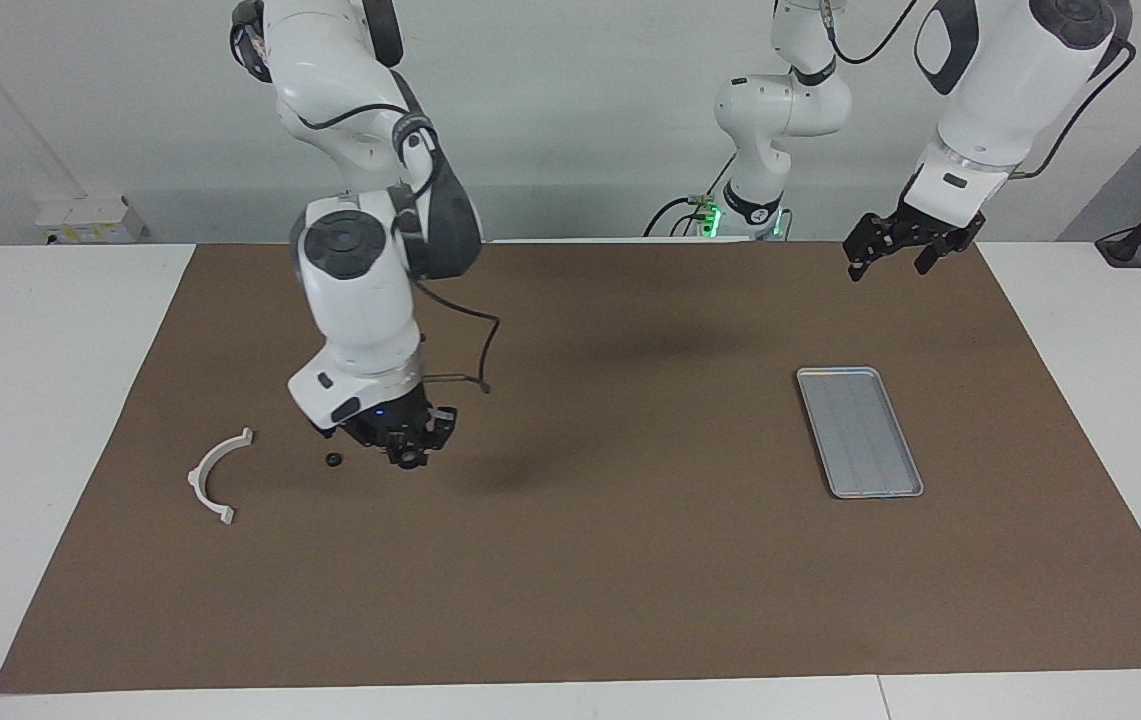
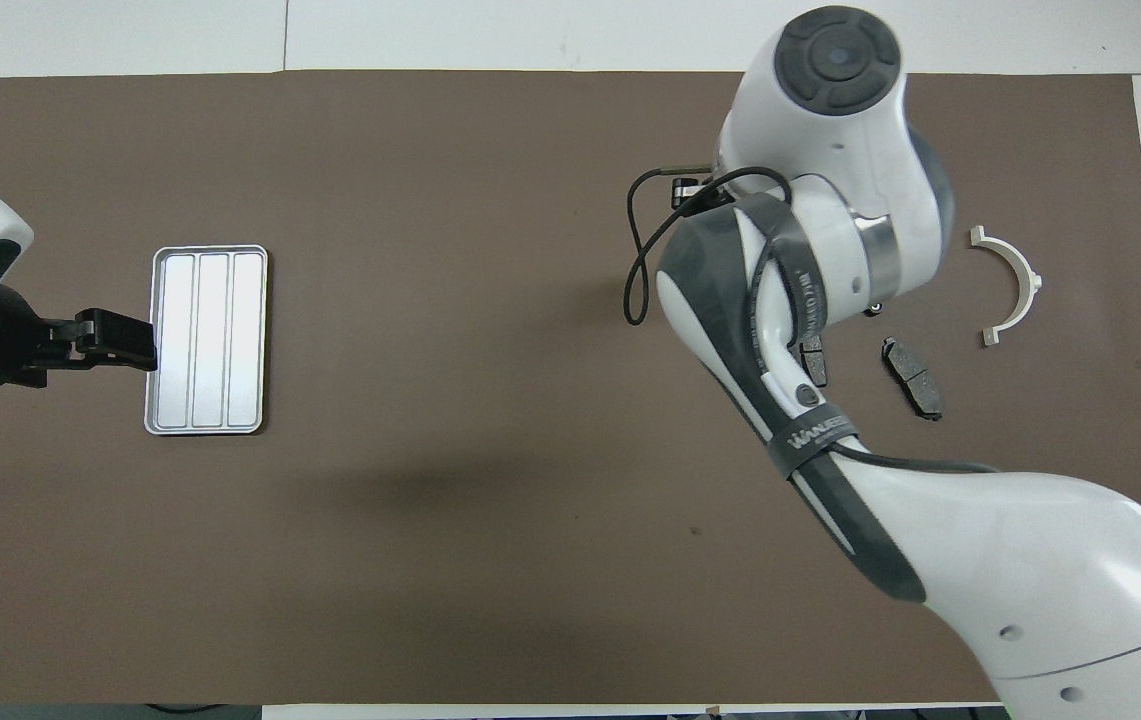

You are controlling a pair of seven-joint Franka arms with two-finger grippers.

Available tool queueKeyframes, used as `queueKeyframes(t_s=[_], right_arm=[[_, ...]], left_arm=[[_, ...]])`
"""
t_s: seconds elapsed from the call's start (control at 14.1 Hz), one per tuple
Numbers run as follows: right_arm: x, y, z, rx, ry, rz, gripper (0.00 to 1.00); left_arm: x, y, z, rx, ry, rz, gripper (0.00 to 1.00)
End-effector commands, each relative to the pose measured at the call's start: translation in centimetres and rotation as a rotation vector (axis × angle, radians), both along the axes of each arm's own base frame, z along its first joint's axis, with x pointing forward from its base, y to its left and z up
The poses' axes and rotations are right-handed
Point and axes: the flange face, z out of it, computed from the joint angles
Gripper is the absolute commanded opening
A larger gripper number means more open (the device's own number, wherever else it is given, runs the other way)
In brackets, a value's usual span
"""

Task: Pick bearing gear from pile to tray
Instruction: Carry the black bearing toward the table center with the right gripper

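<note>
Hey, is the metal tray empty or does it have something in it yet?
Empty. The tray shows only its bare ridged floor in both views, with no part lying in it.

Right arm: raised, wrist angled down | right gripper [image 1: 410, 452]: fingers partly closed | left gripper [image 1: 896, 246]: raised, fingers spread wide
</note>
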Motion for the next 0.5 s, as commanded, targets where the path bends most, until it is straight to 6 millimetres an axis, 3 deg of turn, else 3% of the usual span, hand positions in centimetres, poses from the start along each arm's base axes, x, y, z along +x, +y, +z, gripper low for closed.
queueKeyframes(t_s=[0.0, 0.21, 0.43], right_arm=[[-0.6, 3.5, -1.8, -0.033, 0.008, -0.054, 0.0], [-1.7, 7.1, -4.7, -0.029, 0.012, -0.097, 0.0], [-2.2, 9.8, -4.7, 0.019, -0.039, -0.143, 0.0]], left_arm=[[-1.7, -0.2, -0.6, -0.013, -0.033, 0.026, 1.0], [-1.4, -0.6, -0.6, -0.049, -0.052, 0.063, 1.0], [-1.2, -0.5, -1.1, -0.047, -0.04, 0.095, 1.0]])
